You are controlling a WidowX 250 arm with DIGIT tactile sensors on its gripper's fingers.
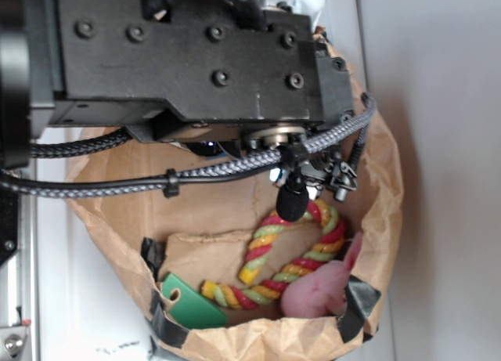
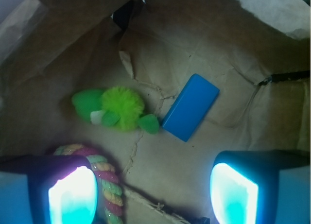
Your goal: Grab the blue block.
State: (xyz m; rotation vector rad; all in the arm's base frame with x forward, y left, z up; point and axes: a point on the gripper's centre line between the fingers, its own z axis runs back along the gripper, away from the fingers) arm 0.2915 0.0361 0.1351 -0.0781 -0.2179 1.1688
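- Your gripper (image 2: 153, 190) hangs above the floor of the brown paper bag (image 1: 383, 189) with its jaws spread wide and nothing between them; the two fingers (image 2: 73, 195) glow cyan at the bottom corners of the wrist view.
- The blue block (image 2: 190, 107) lies flat on the bag floor, ahead of the jaws and a little toward the right finger, clear of both. Its long axis runs diagonally, and nothing rests on it.
- Count in the wrist view: one blue block, one yellow-green fuzzy toy (image 2: 118, 109), one twisted candy cane.
- Count in the exterior view: one twisted candy cane, one flat green piece (image 1: 190, 302), one pink soft toy (image 1: 321, 290). The arm hides the block in that view.
- The fuzzy toy sits just beside the block's lower left corner; you cannot tell from this view whether they touch.
- The candy cane lies beside the left finger, well apart from the block.
- Bare paper floor lies open between the jaws and the block, and on the block's right and far sides.
- The bag's creased walls rise on all sides, with black tape (image 2: 124, 12) at the far fold.
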